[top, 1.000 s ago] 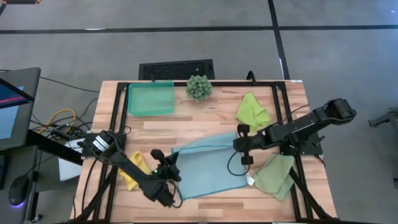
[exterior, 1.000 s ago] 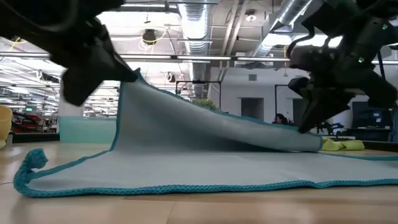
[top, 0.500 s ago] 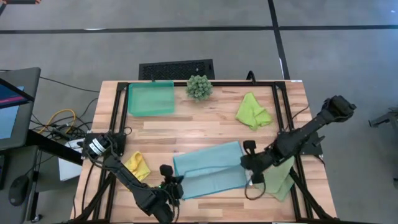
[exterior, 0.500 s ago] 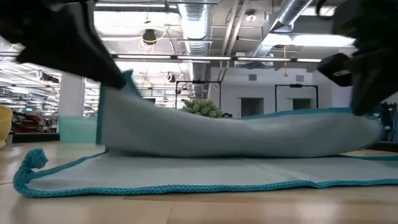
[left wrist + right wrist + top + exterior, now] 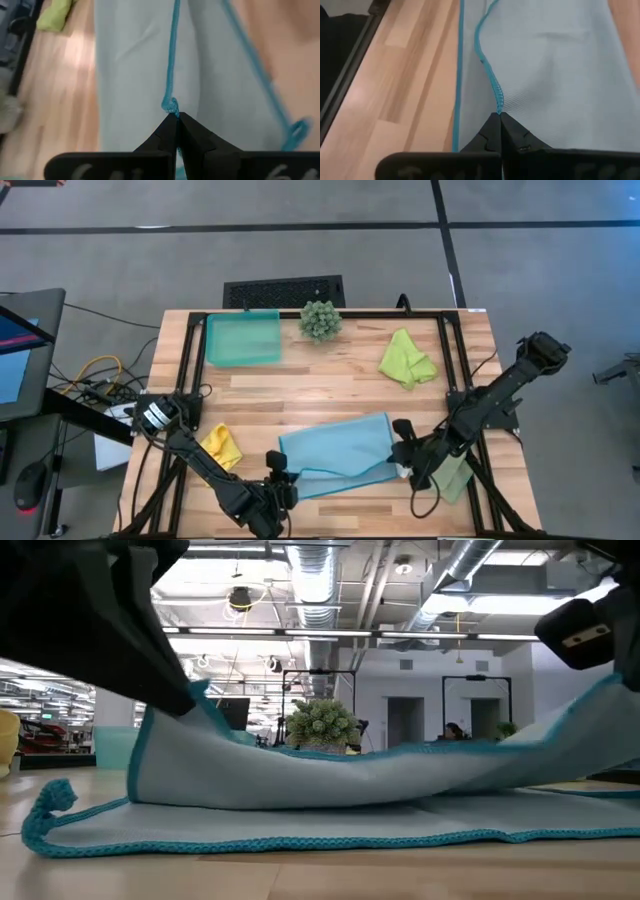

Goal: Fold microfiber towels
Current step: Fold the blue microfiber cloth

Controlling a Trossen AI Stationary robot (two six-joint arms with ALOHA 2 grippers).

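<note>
Light blue towel [image 5: 335, 452] lies mid-surface, half folded over itself, our left fingers [image 5: 176, 131] and right fingers [image 5: 500, 131] each clamped on a raised hem corner, while the lime [image 5: 406, 358], yellow [image 5: 221, 446] and sage [image 5: 455, 473] towels lie crumpled, not yet folded.

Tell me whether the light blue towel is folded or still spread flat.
Half folded: the light blue towel lies doubled over itself, its upper layer pinched at the hem by the left hand and right hand.

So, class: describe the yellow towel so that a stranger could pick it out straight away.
Start at the wooden table and go to its near left side, beside the left arm. The yellow towel lies crumpled there, left of the light blue towel. It is the only yellow cloth, and the smallest heap.
</note>
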